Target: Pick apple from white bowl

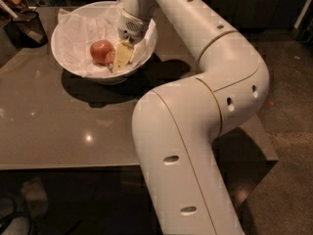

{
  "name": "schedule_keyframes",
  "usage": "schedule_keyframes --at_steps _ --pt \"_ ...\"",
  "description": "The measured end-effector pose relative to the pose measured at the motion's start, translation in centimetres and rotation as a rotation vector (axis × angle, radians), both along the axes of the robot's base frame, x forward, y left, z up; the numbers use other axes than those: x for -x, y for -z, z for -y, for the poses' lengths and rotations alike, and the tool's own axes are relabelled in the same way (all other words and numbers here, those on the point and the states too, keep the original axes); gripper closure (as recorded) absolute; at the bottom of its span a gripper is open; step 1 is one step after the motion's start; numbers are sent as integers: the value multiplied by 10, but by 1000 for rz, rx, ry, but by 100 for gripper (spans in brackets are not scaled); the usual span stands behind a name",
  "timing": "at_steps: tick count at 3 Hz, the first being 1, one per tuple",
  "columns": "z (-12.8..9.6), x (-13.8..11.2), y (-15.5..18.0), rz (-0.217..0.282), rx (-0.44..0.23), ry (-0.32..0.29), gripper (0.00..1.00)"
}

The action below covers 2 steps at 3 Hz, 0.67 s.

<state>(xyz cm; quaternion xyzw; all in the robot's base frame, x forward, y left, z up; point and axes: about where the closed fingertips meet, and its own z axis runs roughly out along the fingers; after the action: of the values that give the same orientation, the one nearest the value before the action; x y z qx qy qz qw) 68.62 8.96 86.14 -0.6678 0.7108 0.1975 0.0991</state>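
One arm [205,111] bent, reaching down into white bowl [96,75] — gripper [121,58] beside apple [100,50], grip state unclear.

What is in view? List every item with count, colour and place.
bowl: one, white, paper-lined, on the table's far left part.
apple: one clear, red, inside the bowl, just left of the gripper; a smaller reddish patch beside it is too hidden to name.
mesh cup: one, dark, on the table left of the bowl.
table: one, glossy grey-brown, centre-left.
floor: dark, right of the table.
arm: one, white, runs from the foreground and bends over to the bowl.
gripper: one, pale yellowish tip, down inside the bowl, right of the apple.
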Motion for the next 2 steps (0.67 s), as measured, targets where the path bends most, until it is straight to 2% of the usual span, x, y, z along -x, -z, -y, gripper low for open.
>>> schedule_keyframes --at_steps 1,2 --pt "-3 -5 -3 23 -13 9 100" --pt "1 -2 -23 81 -45 20 100"
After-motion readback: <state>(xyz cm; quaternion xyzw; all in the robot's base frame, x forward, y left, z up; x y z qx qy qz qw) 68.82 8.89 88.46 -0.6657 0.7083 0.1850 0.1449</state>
